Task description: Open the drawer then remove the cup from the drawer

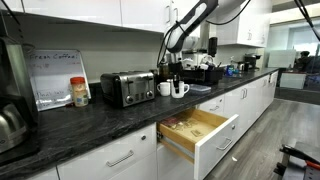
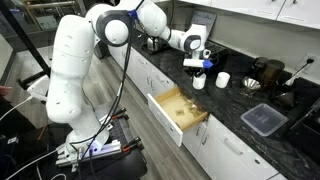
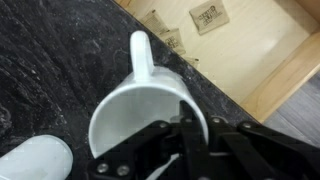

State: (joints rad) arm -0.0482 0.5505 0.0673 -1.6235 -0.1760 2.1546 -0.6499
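Observation:
The drawer [image 1: 205, 138] is pulled open below the dark counter, and its light wooden inside shows in both exterior views [image 2: 172, 110] and in the wrist view [image 3: 262, 50]. My gripper [image 3: 186, 128] is shut on the rim of the cup [image 3: 135, 118], a small white mug with its handle pointing toward the drawer side. The cup is over the counter just behind the drawer, low to the surface [image 1: 165, 89] [image 2: 199, 82]. I cannot tell if it touches the counter. The gripper comes down on it from above [image 1: 171, 75] [image 2: 197, 66].
Another white mug [image 1: 164, 88] [image 2: 223, 79] [image 3: 35, 162] stands close beside the cup. A toaster [image 1: 127, 88] and a red-lidded jar [image 1: 79, 92] stand along the counter. A black tray [image 2: 263, 119] lies further along. Small packets [image 3: 208, 17] lie in the drawer.

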